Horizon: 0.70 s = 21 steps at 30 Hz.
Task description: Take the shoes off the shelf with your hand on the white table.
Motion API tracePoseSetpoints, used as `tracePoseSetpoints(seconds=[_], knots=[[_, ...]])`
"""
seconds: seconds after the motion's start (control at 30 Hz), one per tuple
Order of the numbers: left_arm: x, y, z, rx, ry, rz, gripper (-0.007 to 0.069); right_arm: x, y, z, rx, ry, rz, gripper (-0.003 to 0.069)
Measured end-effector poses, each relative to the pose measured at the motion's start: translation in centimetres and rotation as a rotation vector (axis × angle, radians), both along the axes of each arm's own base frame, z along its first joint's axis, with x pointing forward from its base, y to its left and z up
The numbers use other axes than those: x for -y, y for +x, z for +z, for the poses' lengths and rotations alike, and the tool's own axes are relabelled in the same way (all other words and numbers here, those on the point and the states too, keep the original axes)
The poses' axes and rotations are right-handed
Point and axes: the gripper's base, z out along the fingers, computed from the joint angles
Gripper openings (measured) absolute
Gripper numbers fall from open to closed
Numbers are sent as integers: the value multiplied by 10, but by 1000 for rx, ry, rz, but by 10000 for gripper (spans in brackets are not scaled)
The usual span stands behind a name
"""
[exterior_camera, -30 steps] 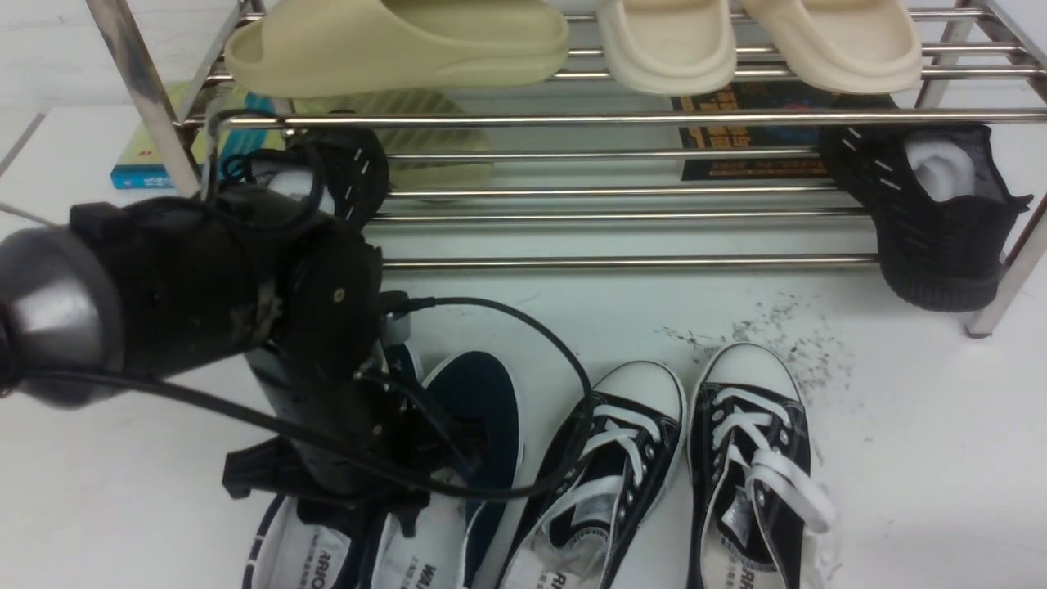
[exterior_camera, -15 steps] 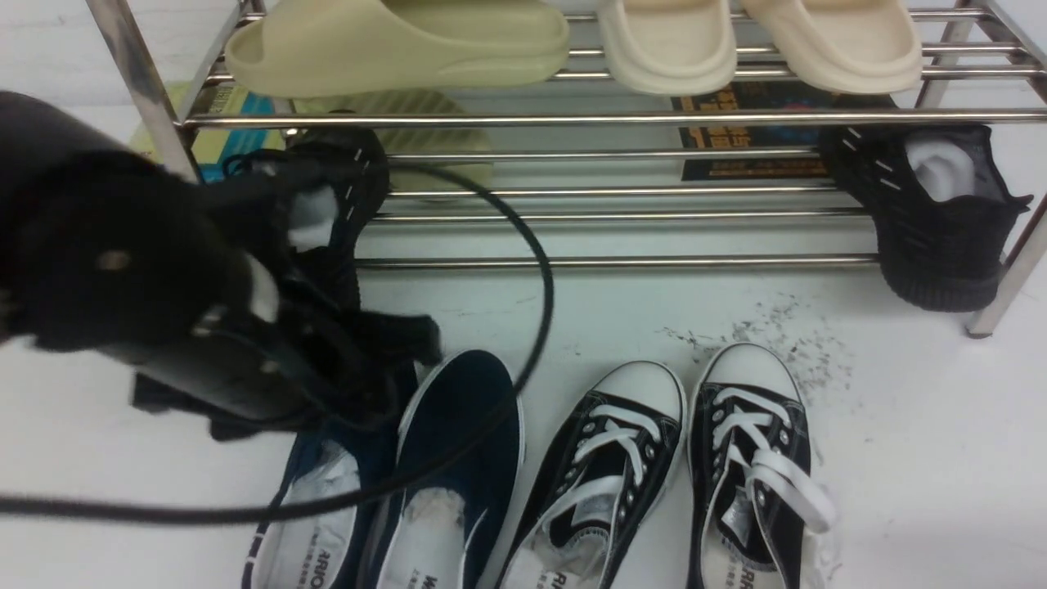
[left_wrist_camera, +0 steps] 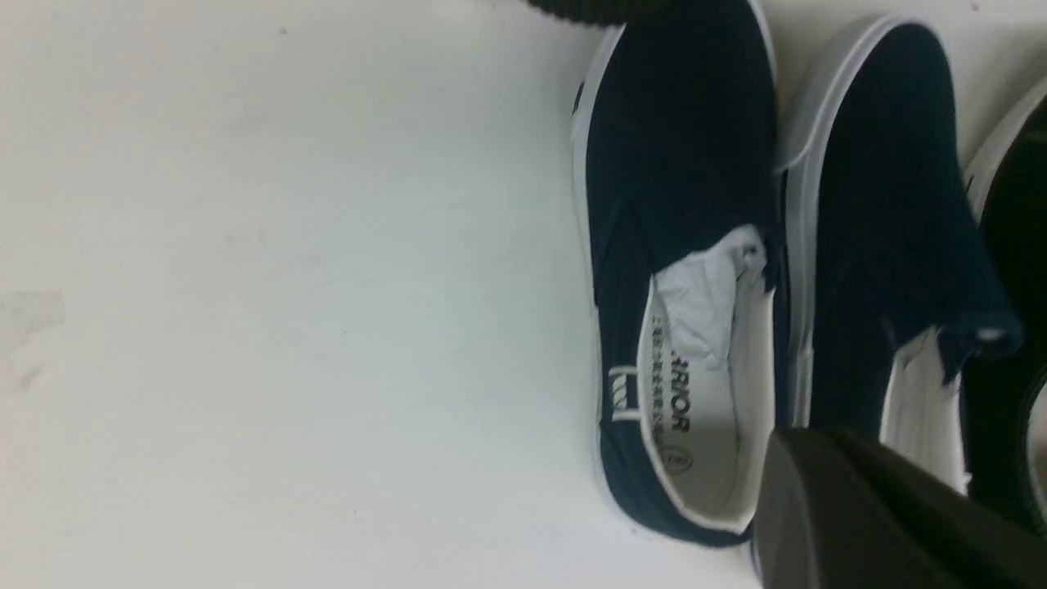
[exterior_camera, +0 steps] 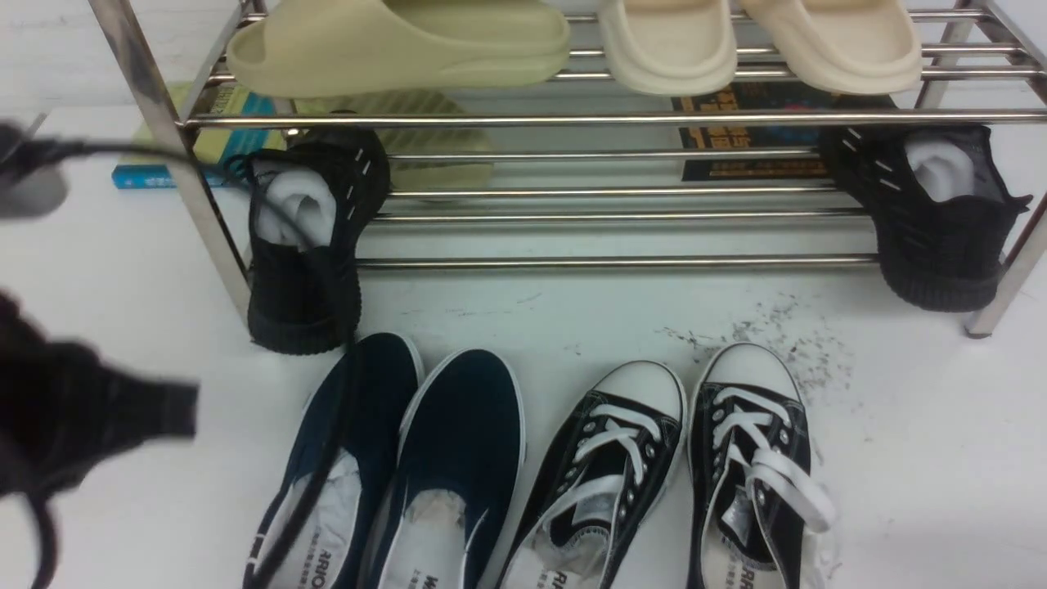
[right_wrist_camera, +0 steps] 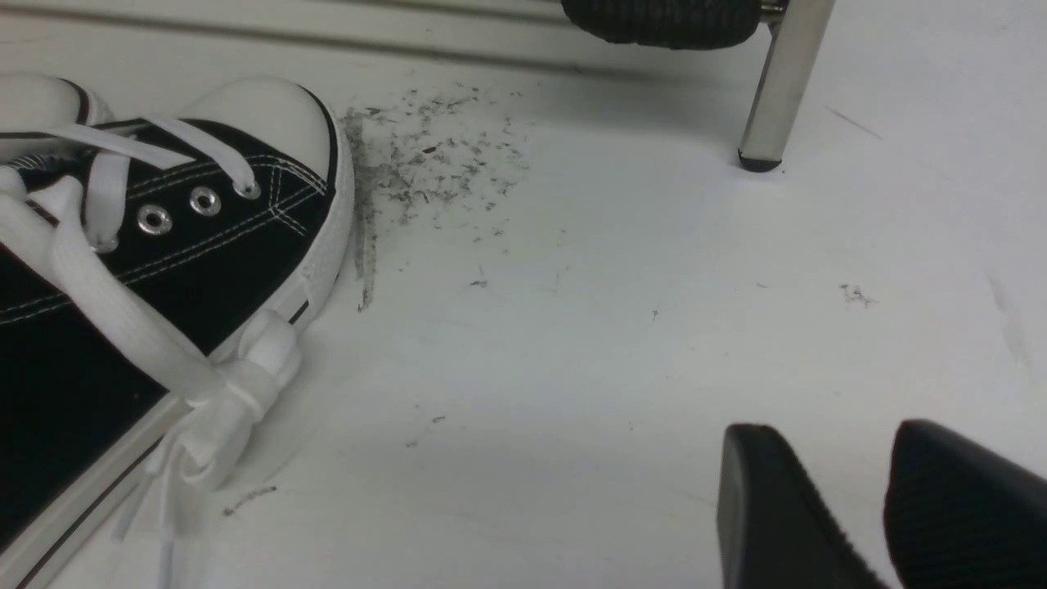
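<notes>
The navy shoes stand side by side on the white table, just in front of the chrome shelf: one on the left, its mate touching it. In the left wrist view both shoes lie free, with paper stuffing in the nearer one. My left gripper is a blurred black shape at the far left, clear of the shoes, shut and holding nothing. Its cable hangs across the left shoe. My right gripper hovers over bare table, its fingers slightly apart and empty.
Black-and-white lace-up sneakers stand to the right of the navy pair. Black knit sneakers hang off the lower tier at both ends. Pale slides fill the top tier. A shelf leg stands beyond the dark specks.
My left arm has pulled back from over the navy shoes to the far left, and its gripper has shut. The left navy shoe now lies uncovered but for the gripper's cable on the table.
</notes>
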Motion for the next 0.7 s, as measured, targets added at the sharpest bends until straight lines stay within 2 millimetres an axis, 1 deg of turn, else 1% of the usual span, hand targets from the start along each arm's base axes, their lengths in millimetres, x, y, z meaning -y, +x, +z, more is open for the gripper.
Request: tracePoseSetpoints(seconds=[0.1,0.17,0.2,0.23,0.33,0.37,0.4,0.43,0.5,0.7], knots=[[-11,-18,-29,70,-41,-34,1,0,0,0,0,0,0,240],[-13,-24,-40,123,-75,-56,1,0,0,0,0,0,0,240],[-17,-31,-57,173,-124,-67,1,0,0,0,0,0,0,240],[-17,-34,-66,210,-169,-69,1,0,0,0,0,0,0,240],[-19,-41,-85,322,-260,-87,1,0,0,0,0,0,0,240],[-19,-41,-85,337,-272,-90,1,0,0,0,0,0,0,240],[-21,-43,-90,403,-290,-110,1,0,0,0,0,0,0,240],[-21,-44,-89,414,-294,-113,1,0,0,0,0,0,0,240],[-22,-46,-89,493,-305,-142,1,0,0,0,0,0,0,240],[-23,-46,-87,539,-275,-162,4,0,0,0,0,0,0,240]])
